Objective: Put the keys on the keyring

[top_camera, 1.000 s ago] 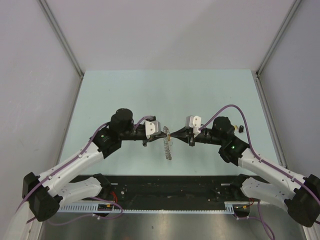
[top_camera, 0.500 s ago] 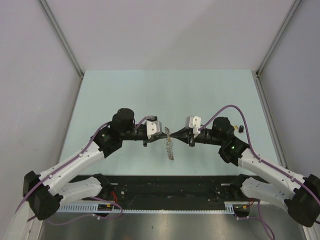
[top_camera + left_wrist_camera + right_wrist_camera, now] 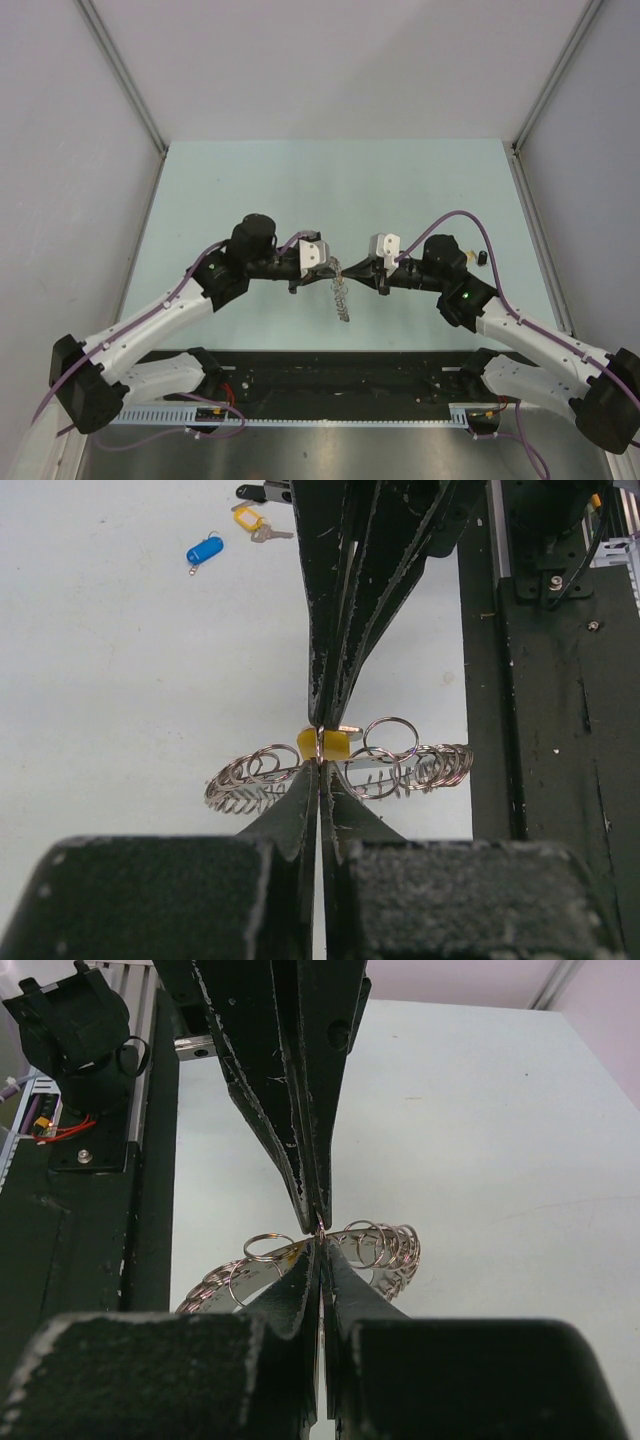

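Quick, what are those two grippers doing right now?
Left gripper: closed, tip at the keyring; its exact hold cannot be told.
Right gripper: closed, tip at the same keyring; likewise unclear.

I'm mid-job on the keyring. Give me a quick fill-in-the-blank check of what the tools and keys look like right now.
1. The left tool and the right tool both have their jaws ___.
2. Where their tips meet at the keyring sits a key head coloured ___.
3. Loose on the table, next to a yellow-tagged key, lies a second key, coloured ___.
Missing words: shut; yellow; blue.
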Robot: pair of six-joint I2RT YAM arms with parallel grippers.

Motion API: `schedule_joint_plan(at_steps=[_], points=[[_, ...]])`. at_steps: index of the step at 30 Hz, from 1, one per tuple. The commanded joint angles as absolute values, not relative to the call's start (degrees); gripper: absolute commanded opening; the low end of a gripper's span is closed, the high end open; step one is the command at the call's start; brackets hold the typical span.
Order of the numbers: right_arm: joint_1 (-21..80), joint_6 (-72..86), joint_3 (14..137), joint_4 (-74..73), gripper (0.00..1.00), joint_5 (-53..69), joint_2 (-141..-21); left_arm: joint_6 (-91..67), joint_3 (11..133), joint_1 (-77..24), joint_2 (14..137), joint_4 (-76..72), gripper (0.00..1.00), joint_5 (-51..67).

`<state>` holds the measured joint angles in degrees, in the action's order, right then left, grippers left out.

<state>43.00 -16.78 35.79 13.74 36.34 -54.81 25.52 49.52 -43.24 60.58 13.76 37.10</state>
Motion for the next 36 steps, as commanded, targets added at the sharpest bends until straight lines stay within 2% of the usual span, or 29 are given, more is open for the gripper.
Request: schedule_joint_plan(at_steps=[1,18,28,36], points=[[43.9,-18.0,37.4,16.3,0.0,35.6,-54.3,26.6,52.7,-44.5,61.7,15.0,0.0,37.0],[44.1,-19.6,37.8,14.0,0.0,34.5,-54.4,25.8,52.4,-44.6,61.3,13.8,0.0,33.9],[42.9,-19.2,37.8,12.1,0.25,35.8,-52.6,25.8,51.6,-44.6,60.3,12.7,0.0,32.7],[41.4,-20.0,37.8,10.3,0.27,35.2,-52.6,25.4,51.2,-44.6,59.4,12.0,0.0,31.6]])
